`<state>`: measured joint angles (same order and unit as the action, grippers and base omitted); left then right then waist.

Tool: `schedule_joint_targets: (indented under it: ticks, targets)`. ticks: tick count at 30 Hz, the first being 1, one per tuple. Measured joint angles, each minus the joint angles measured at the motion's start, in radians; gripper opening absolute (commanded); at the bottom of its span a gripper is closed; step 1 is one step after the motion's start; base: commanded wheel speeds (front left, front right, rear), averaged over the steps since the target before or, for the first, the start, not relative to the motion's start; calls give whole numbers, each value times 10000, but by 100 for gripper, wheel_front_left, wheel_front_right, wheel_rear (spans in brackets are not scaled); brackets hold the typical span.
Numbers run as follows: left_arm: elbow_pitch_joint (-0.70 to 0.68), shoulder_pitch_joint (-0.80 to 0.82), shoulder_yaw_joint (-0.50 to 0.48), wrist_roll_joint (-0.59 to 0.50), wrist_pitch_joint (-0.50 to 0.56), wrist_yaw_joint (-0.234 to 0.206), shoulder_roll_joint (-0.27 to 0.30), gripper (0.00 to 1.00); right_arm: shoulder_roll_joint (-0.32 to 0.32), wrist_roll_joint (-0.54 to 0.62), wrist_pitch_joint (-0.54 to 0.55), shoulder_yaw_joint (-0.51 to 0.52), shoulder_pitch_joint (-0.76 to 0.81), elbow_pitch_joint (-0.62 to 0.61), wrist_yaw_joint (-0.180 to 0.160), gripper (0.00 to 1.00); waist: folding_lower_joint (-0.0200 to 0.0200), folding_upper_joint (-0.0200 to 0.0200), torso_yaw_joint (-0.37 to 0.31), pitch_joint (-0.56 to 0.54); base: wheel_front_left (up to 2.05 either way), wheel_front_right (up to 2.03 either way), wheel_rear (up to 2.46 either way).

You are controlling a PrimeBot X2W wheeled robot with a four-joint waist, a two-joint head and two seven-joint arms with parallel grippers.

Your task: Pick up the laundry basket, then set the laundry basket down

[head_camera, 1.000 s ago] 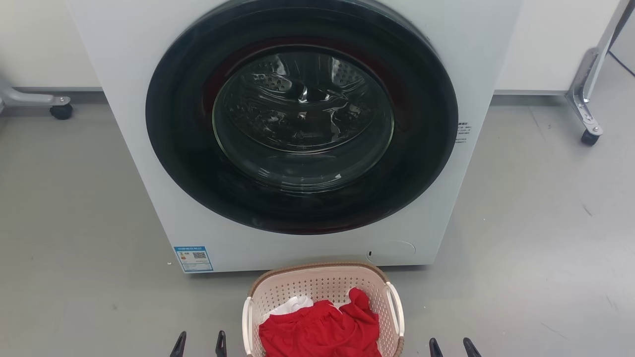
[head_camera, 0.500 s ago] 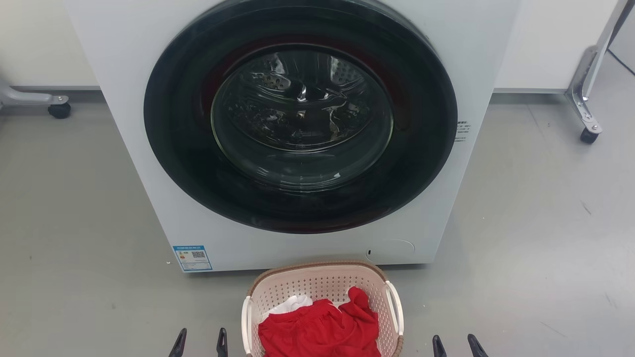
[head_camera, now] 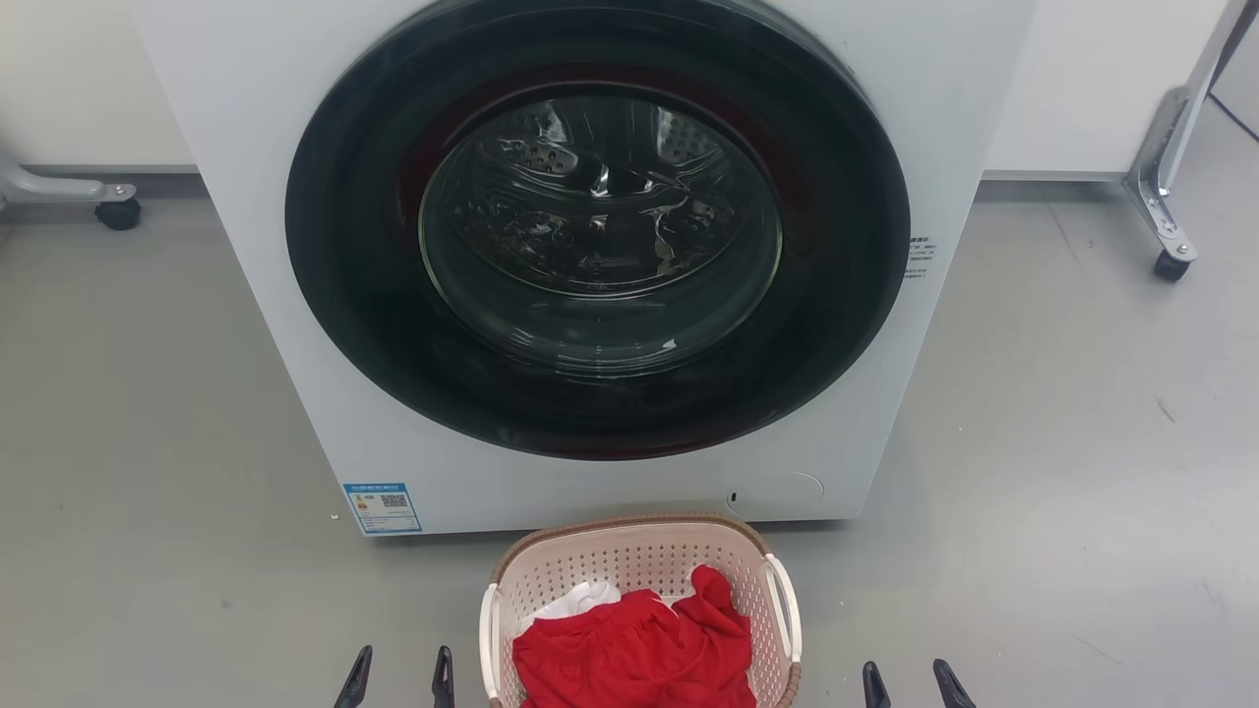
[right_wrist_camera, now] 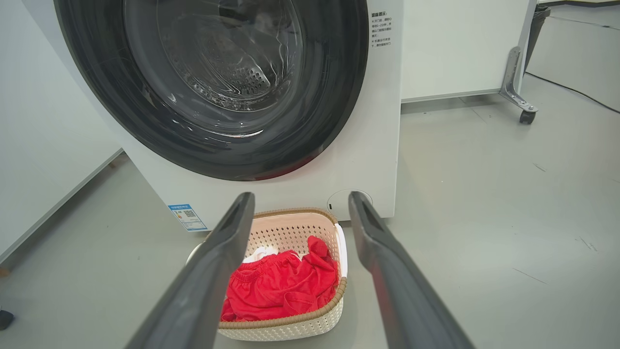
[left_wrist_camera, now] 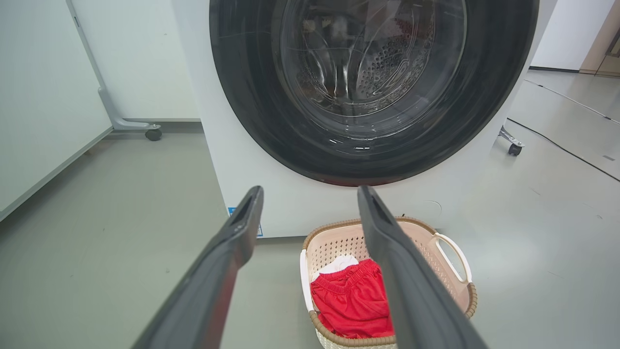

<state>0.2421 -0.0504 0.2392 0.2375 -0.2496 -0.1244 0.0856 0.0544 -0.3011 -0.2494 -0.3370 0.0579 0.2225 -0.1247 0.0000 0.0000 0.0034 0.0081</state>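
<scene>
Laundry basket (head_camera: 629,556): your head view's bottom edge cut off its near end. White cloth (head_camera: 582,598): lay mostly buried under the red garment (head_camera: 629,659). Blue label (head_camera: 382,507): you could not read its print.

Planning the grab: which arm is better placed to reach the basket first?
Left, slightly: in the head view the open left gripper sits closer to the laundry basket than the open right gripper.

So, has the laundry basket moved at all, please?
No. The laundry basket keeps its spot below the washing machine; both shifted slightly up the head view together: the camera moved.
</scene>
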Motion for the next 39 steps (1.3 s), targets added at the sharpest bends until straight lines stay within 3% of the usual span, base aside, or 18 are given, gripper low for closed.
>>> schedule_joint_targets:
  ticks: [7, 8, 19, 39]
  targets:
    - [10, 1, -73, -142, 0, 0, -25, 100, -17, 44, 0, 59, 107, -107, 0, 100, 0, 0, 2, 42, 0, 0, 0]
    - [31, -1, -81, -148, 2, 2, -31, 0, -17, 42, 6, 59, 118, -86, 0, 0, 0, 0, 3, 48, 0, 0, 0]
    - [426, -153, -236, 267, 157, 117, -69, 0, -21, -393, 117, 278, 263, 274, 107, 0, 0, 0, 0, 45, 0, 0, 0]
    - [495, 75, -932, 3348, 1018, 642, -148, 0, -46, -3313, 978, 1256, -46, 364, 612, 0, 0, 0, -6, 17, 0, 0, 0]
